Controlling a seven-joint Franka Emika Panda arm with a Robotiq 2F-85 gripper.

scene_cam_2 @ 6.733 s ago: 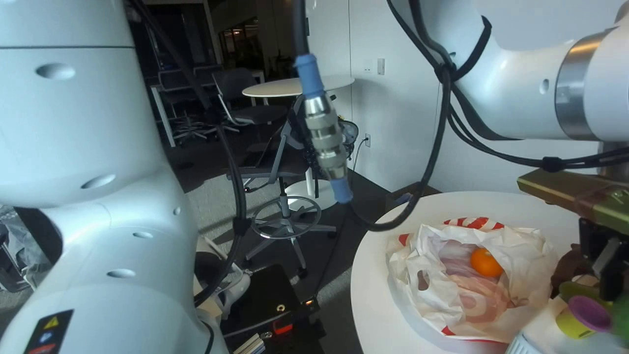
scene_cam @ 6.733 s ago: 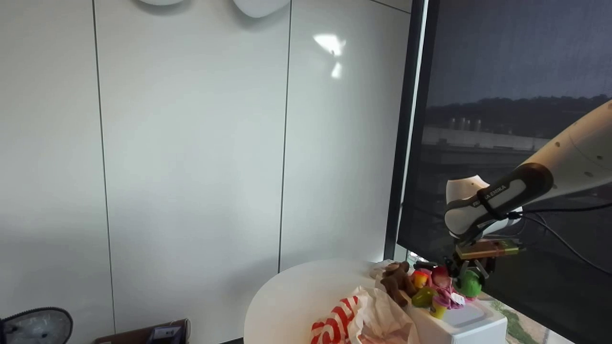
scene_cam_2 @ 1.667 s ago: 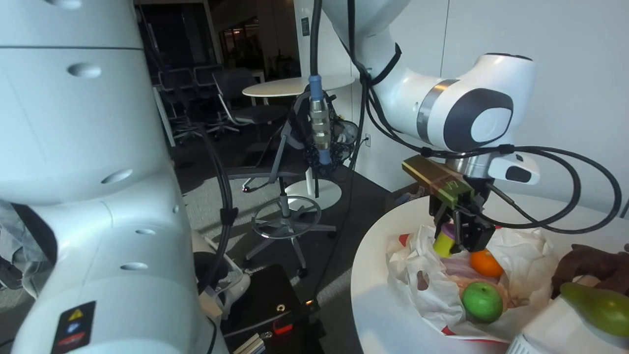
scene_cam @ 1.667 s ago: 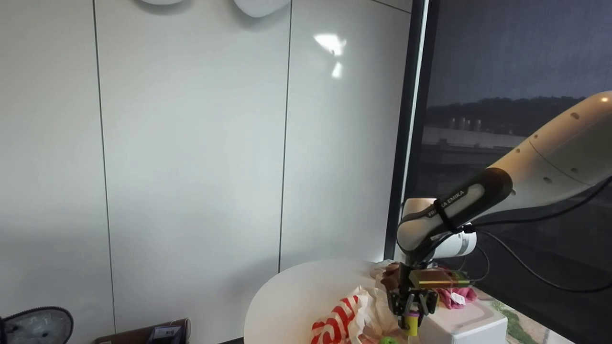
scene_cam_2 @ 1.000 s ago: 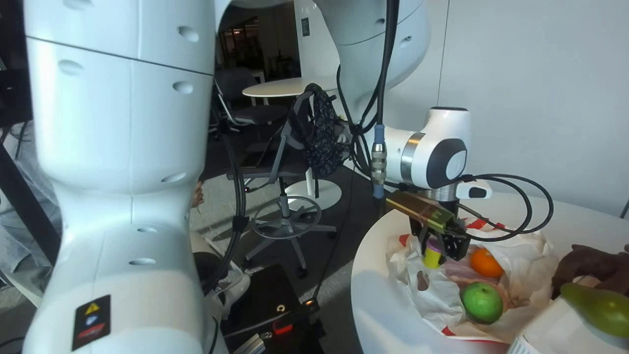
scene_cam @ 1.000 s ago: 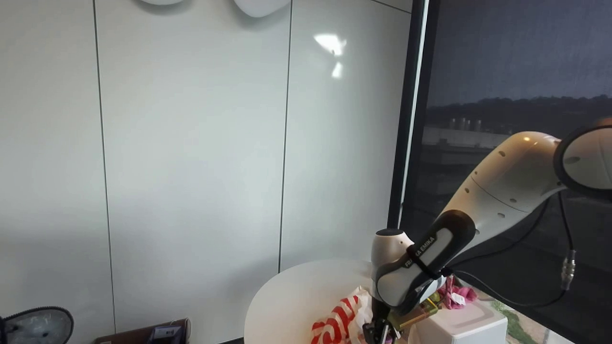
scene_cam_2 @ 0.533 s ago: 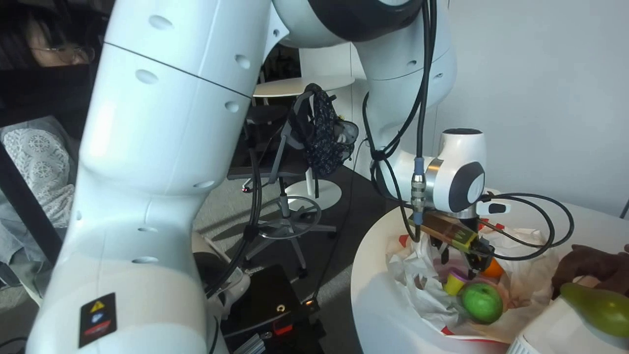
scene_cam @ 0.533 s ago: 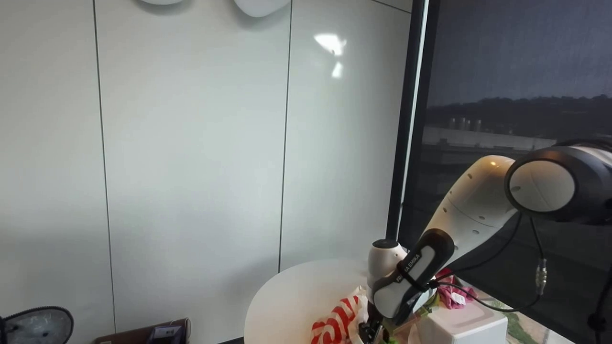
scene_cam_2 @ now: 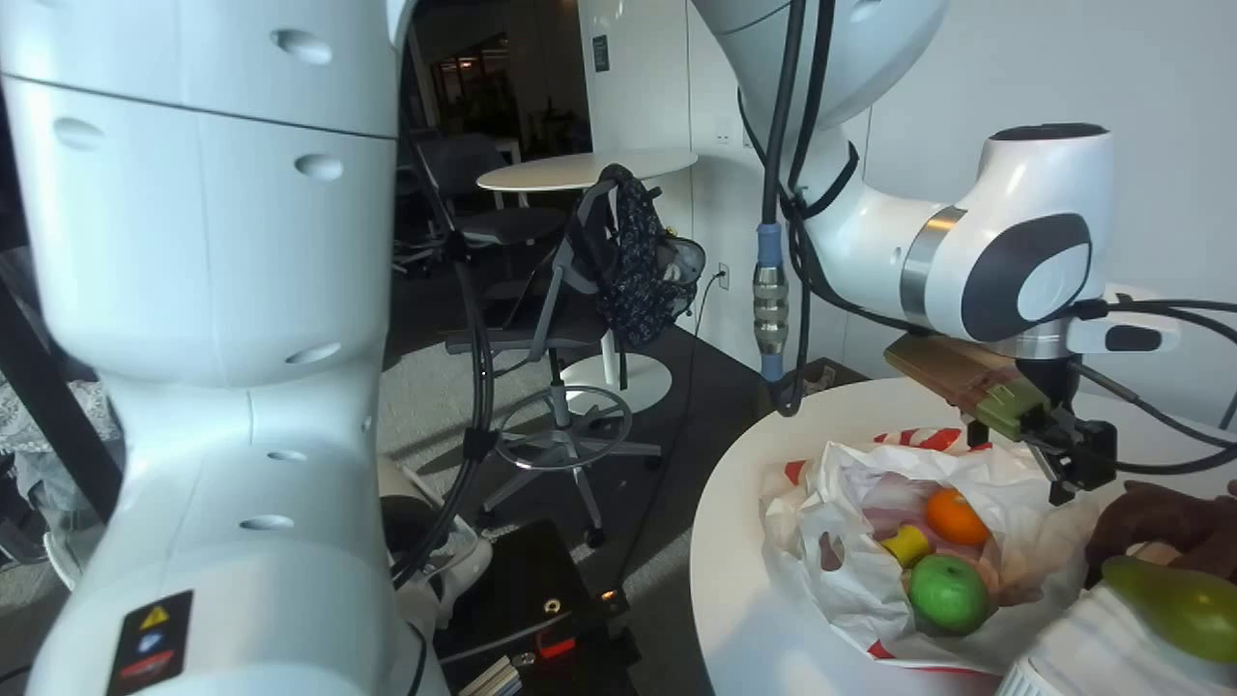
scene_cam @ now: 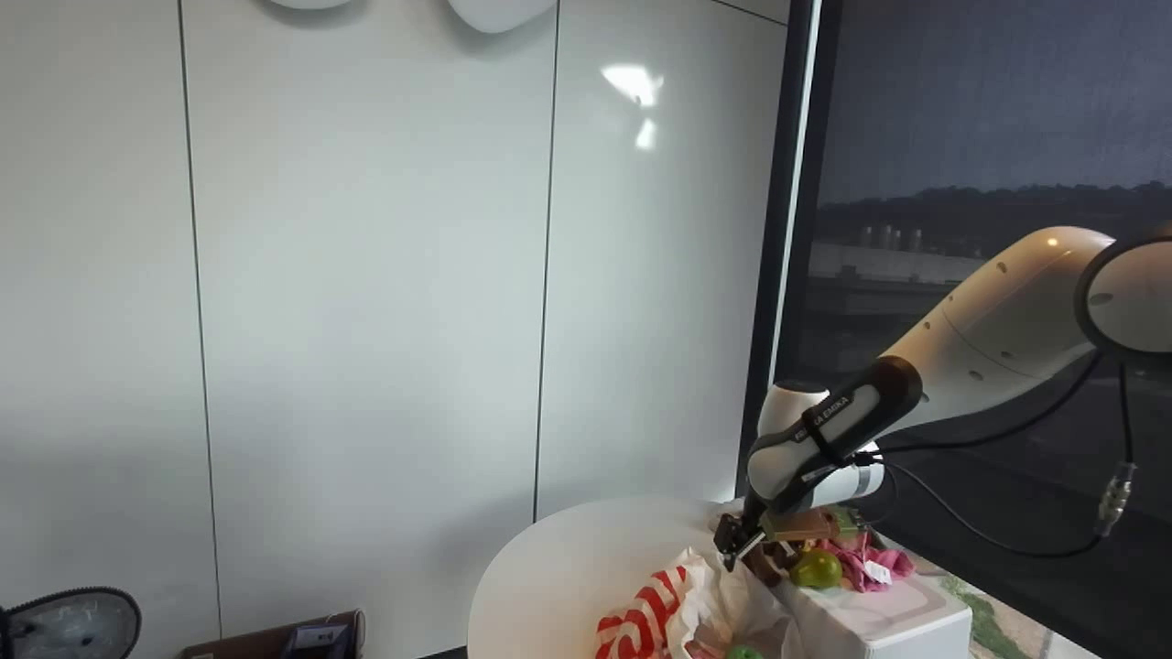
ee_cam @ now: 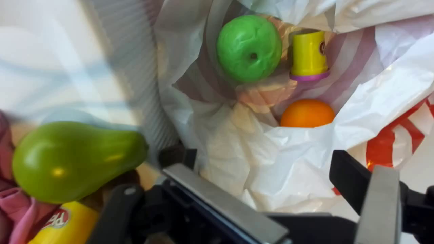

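My gripper (ee_cam: 264,159) is open with nothing between its fingers. It stands above the side of a crumpled white plastic bag (ee_cam: 230,149) with red stripes, which also shows in both exterior views. Inside the bag lie a green apple (ee_cam: 249,49), a small yellow tub (ee_cam: 308,54) with a purple lid, on its side or upside down, and an orange (ee_cam: 307,113) partly covered by the bag's edge. In an exterior view the gripper (scene_cam_2: 1020,466) hangs over the bag's far right side, clear of the apple (scene_cam_2: 948,594) and the tub (scene_cam_2: 906,545).
Beside the bag, a white box (scene_cam: 888,618) bears a green pear (ee_cam: 74,159), a pink cloth (scene_cam: 888,560) and a yellow tub (ee_cam: 69,223). A brown plush toy (scene_cam_2: 1155,522) lies near it. Bag and box stand at the round white table (scene_cam_2: 734,580).
The apple, held at first, came to lie in the bag. Within the last second the gripper opened, let the purple-lidded tub drop into the bag, then rose and moved toward the box side.
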